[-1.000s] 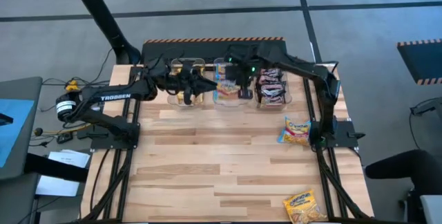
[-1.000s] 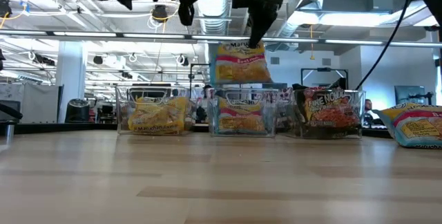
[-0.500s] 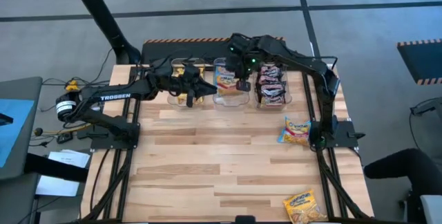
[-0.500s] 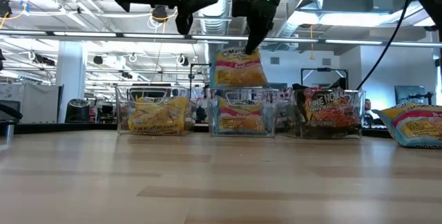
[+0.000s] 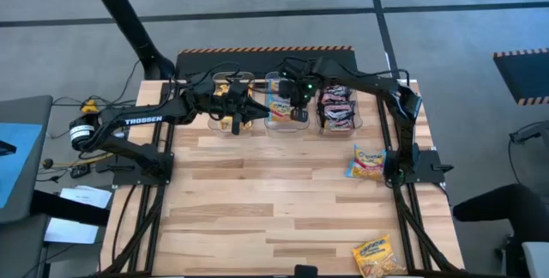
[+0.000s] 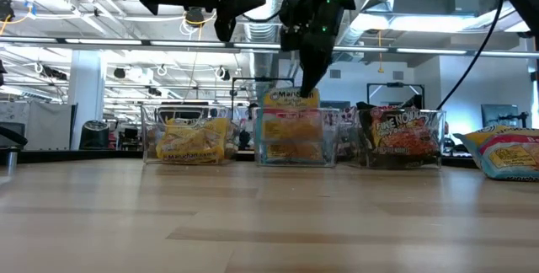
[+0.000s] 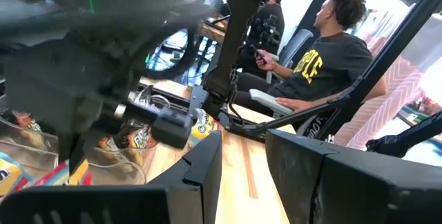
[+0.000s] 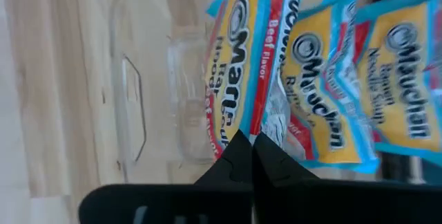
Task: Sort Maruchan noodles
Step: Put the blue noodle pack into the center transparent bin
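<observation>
Table (image 5: 283, 201): wooden top with three clear bins in a row at its far edge, directly under both sets of fingers
Middle bin (image 6: 293, 138): sits right below the right fingers; in the right wrist view it already holds blue-edged Maruchan packets standing on edge beside the one being lowered, with bare bin floor on the other side
Left bin (image 6: 187, 141): below the left fingers, holding yellow packets
Right bin (image 6: 402, 138): to the far side of the right fingers from the left arm, holding dark maroon packets
Held packet (image 6: 290, 121): a beef-flavour Maruchan packet, blue and red edged, hanging upright from its top seam, its lower part already inside the middle bin and its top edge above the rim
Loose packets: one blue-edged packet (image 5: 369, 162) and one yellow packet (image 5: 377, 256) lie on the table well away from both sets of fingers, not yet sorted
Right fingers (image 8: 245, 158): pinched closed on the held packet's top edge
Left fingers (image 5: 244, 111): hover over the left bin, parted about a quarter of the way, holding nothing that I can see
Doing it well: judged from this, lower straight down toward the bare side of the bin, let go only once the packet's bottom rests, then lift clear without dragging the neighbours
</observation>
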You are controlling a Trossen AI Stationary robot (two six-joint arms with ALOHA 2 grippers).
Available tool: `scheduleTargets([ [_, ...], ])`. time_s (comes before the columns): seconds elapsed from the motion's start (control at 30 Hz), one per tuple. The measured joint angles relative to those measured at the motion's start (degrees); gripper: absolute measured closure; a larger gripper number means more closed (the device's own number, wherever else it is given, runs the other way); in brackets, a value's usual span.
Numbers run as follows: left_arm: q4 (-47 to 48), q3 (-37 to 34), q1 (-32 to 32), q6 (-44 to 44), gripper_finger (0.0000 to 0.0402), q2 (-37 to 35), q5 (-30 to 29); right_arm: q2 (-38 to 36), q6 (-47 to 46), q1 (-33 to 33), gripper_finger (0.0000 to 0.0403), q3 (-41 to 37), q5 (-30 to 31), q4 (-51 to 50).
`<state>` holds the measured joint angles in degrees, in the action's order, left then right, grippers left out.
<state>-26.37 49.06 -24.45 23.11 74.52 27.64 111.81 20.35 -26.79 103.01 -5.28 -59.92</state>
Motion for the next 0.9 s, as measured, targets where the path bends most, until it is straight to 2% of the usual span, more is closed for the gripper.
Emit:
scheduleTargets([
  [0.33,0.0,0.0,0.0,0.0,0.0301,0.0,0.0,0.1,-0.8,-0.8,0.0399,-6.9,0.1,9.8],
  [0.7,0.2,0.0,0.0,0.1,0.0301,0.0,0.0,0.1,-0.5,-1.4,0.0389,-8.7,0.7,10.4],
  [0.9,1.6,0.0,0.0,0.0,0.0301,0.0,0.0,0.1,-0.4,-1.4,0.0355,-8.7,0.7,10.3],
])
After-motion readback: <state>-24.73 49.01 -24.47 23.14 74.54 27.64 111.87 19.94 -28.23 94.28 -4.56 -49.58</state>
